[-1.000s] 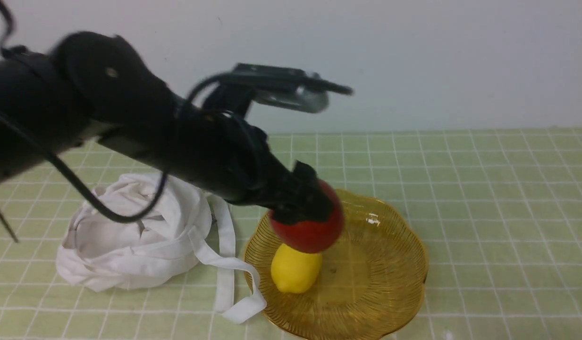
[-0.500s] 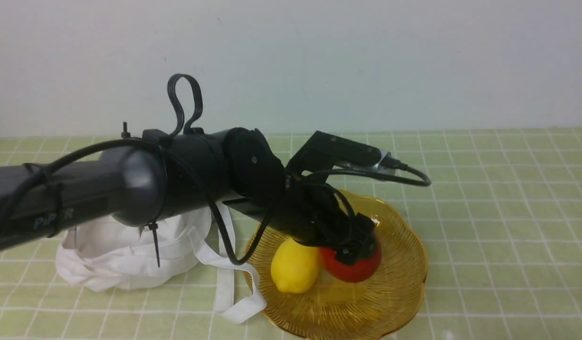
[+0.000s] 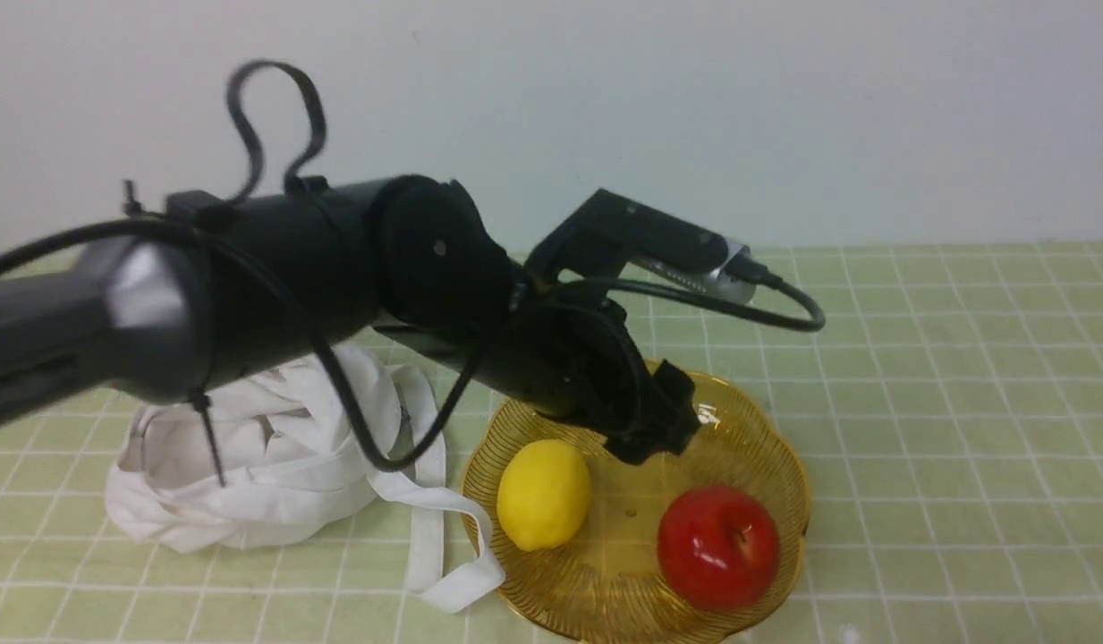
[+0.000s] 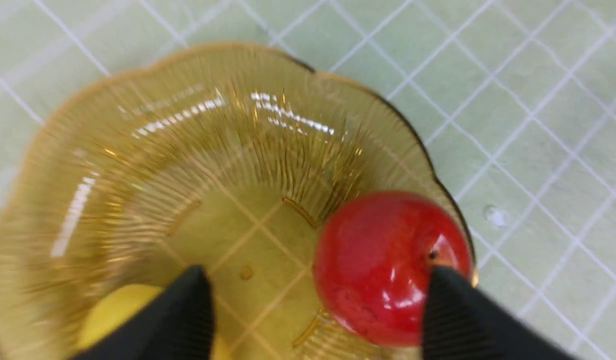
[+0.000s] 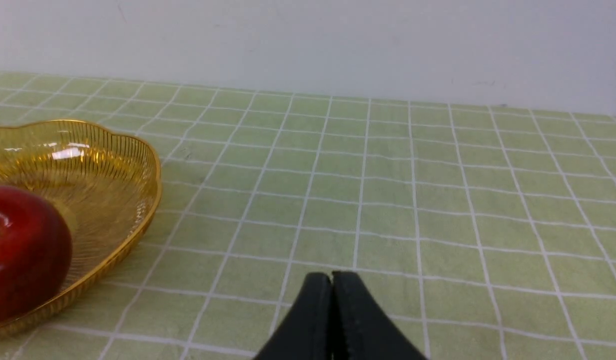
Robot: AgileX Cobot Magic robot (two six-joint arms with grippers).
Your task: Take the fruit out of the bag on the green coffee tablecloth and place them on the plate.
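Pale green grid tablecloth (image 3: pixel 945 376) meets a plain white wall (image 3: pixel 784 107). The red apple (image 3: pixel 717 546) sits on the amber plate (image 3: pixel 770 443) near a lemon (image 3: pixel 543 493) (not touching). Left gripper (image 4: pixel 316 274) hovers above, spread wide, empty; right gripper (image 5: pixel 331 280) pinched closed. A white bag (image 3: pixel 247 465) lies beside the plate.

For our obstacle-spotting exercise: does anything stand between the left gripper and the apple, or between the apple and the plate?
Nothing visible does. The apple already rests on the plate, apart from the lemon. The left gripper hangs open above, only air between it and the apple.
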